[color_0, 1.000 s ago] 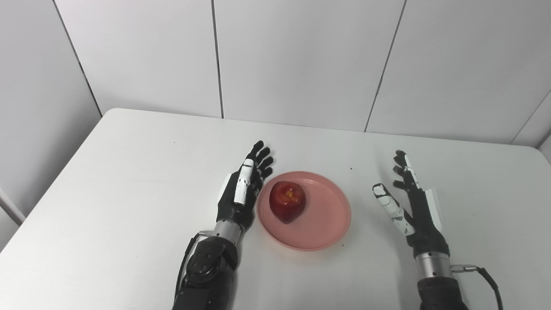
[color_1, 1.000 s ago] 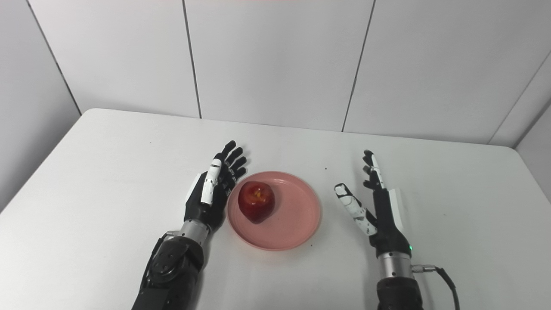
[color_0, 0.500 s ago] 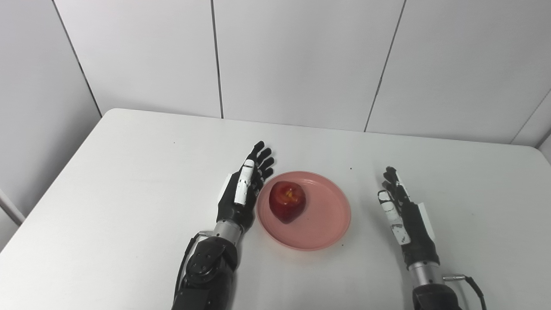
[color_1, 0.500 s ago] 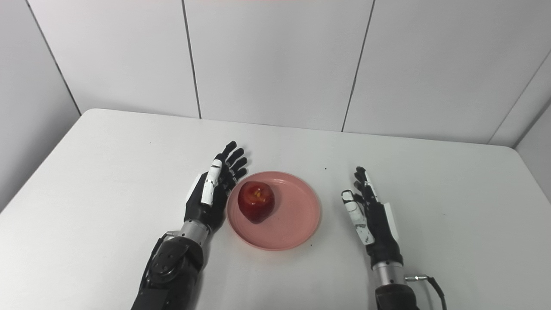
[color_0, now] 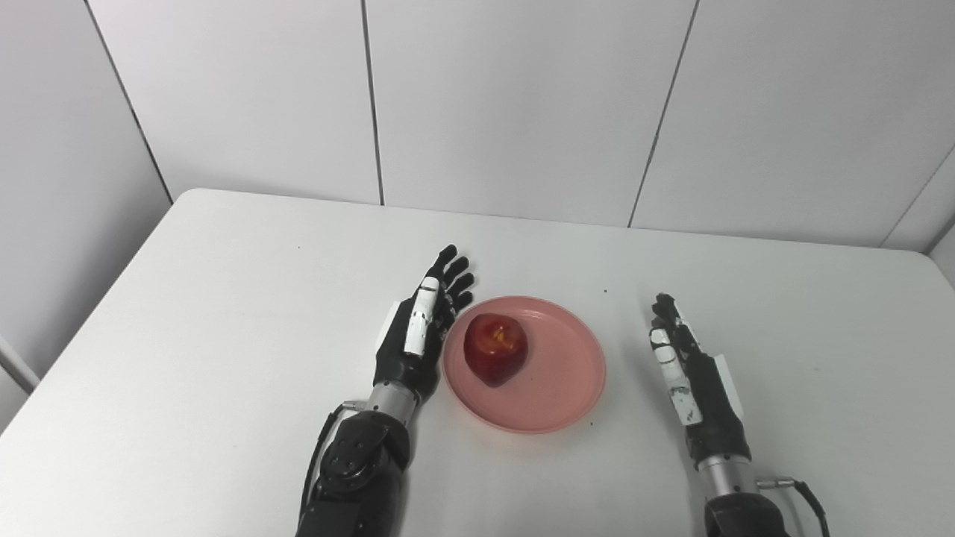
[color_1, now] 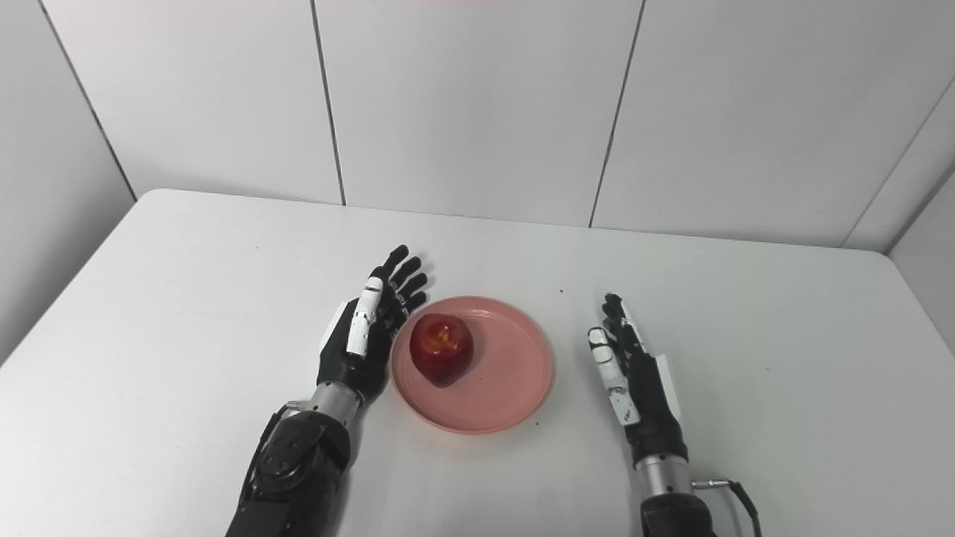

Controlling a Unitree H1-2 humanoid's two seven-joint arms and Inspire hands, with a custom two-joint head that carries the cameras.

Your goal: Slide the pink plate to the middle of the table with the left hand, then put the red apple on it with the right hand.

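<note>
Apple [color_0: 495, 356] sits left of centre on the pink plate [color_0: 567, 395], mid-frame on the tabletop [color_0: 224, 298]. Both hands, left [color_0: 415, 339] and right [color_0: 694, 380], are held on edge, palms inward, empty. Nudging the rim with the left hand could roll it.

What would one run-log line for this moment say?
apple: on pink plate | left robot hand: open, beside plate | right robot hand: open, apart
</note>
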